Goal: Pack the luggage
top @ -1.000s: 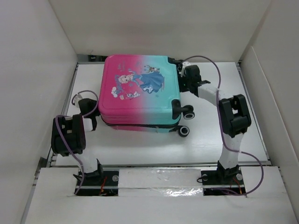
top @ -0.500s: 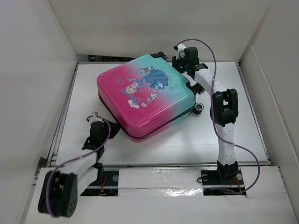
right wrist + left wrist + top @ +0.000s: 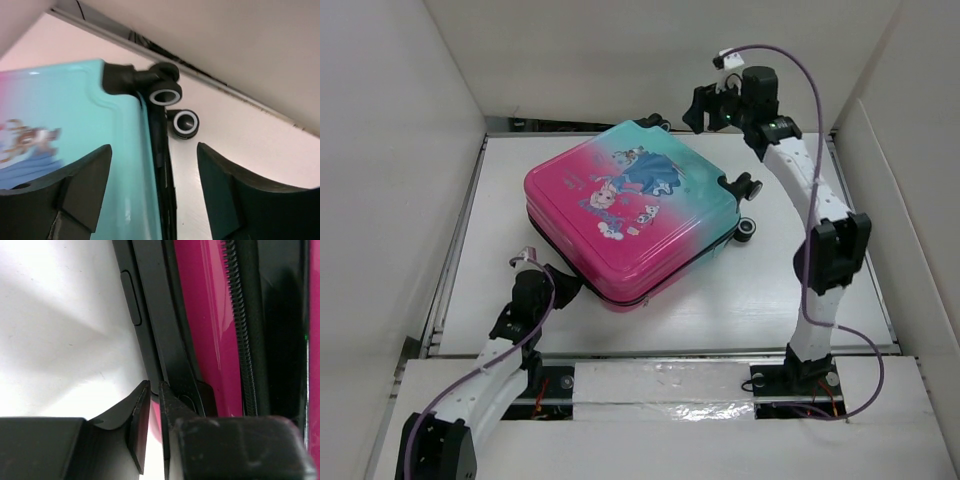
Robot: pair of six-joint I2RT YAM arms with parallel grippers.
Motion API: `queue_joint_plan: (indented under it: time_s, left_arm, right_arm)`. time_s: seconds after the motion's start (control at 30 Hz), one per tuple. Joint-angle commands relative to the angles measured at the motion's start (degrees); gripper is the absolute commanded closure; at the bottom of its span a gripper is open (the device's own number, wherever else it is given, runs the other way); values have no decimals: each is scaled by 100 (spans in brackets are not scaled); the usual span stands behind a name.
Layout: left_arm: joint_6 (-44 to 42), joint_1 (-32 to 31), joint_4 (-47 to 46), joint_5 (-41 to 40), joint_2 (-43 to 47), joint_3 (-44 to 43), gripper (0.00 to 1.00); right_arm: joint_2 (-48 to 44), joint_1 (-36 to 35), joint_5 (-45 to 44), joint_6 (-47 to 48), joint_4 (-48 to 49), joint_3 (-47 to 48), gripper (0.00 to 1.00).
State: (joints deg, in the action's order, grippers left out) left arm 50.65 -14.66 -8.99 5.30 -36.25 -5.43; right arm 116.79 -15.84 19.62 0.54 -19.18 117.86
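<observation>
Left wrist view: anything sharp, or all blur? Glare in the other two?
Left wrist: the luggage zipper teeth are fairly sharp, the left gripper fingers dark and soft, the table washed out. Right wrist: the right gripper fingers blur in the foreground, the wheels read clearly. Top external: evenly lit, glare only on the shiny strip near the bases.

1. Counter point(image 3: 800, 290): white, flat, matt. White panels stand along its left, far and right edges.
2. One item lies directly on it: a suitcase point(image 3: 630, 215), closed, flat on its side, printed face up.
3. The suitcase sits left of centre, turned at an angle to the counter's edges. Pink end near-left, teal end far-right.
4. Wheels point(image 3: 748, 230): black, at the teal end, facing right. Whether they touch the surface cannot be told.
</observation>
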Motion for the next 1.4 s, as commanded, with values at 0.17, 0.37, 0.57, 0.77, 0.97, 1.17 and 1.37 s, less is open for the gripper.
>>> queue_joint_plan:
  time_s: [0.17, 0.37, 0.57, 0.77, 0.97, 1.17, 1.37]
  left_arm:
    - [49, -439, -2095, 456, -1101, -257, 98]
    - [-38, -1888, -1948, -965, -1016, -380, 100]
    - [129, -2647, -1957, -1583, -920, -169, 100]
    - [129, -3587, -1930, -2348, -1260, -484, 100]
    - [155, -3650, -2826, -2060, -2175, -590, 100]
    - [32, -4106, -3336, -2304, -3087, -1046, 100]
    - [-20, -4283, -3872, -2051, -4037, -1600, 100]
  right_arm:
    - [-4006, -699, -569, 133, 1831, -4184, 89]
    - [-6147, -246, -2286, -738, 1938, -6982, 100]
    - [-6828, 519, -2603, -1284, 1821, -8358, 100]
    - [-5187, 1118, -1032, -1434, 2928, -7860, 100]
    - [-3928, 511, -845, -1723, 3736, -7075, 100]
    - [-3111, 538, -960, -1680, 4212, -6032, 100]
    - [-2951, 757, -916, -1276, 3714, -5273, 87]
